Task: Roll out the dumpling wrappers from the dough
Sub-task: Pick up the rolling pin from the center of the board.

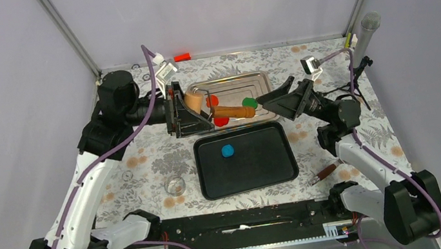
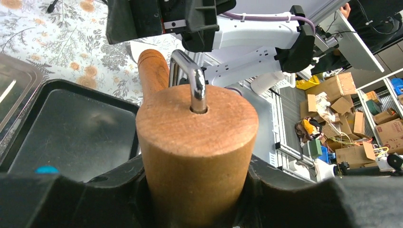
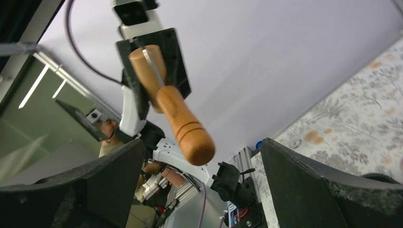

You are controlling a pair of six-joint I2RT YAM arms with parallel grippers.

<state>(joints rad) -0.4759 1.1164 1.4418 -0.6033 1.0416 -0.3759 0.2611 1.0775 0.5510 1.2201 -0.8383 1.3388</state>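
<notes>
Left pincer [image 1: 188, 111] grips roller [image 1: 232, 111]; right pincer [image 1: 273, 101] agape, seemingly apart.

walls [image 1: 221, 7] — plain pale lilac | table cover [image 1: 158, 166] — floral | cardboard boxes [image 2: 340, 88] stacked beyond

Top view down on table [image 1: 144, 155], left wrist close behind wooden roller [image 2: 197, 152], right wrist facing same roller

You see a table [image 1: 146, 167] that is white with grey leaves and orange flowers. The black tray [image 1: 256, 168] near its front edge holds bright blue dough [image 1: 227, 151]. The shiny silver tray [image 1: 244, 82] has red and green dumpling wrappers [image 1: 249, 102]. The rolling pin [image 1: 229, 111] is brown wood. The arms [image 1: 82, 202] are black and white, with purple wires [image 1: 148, 60].
</notes>
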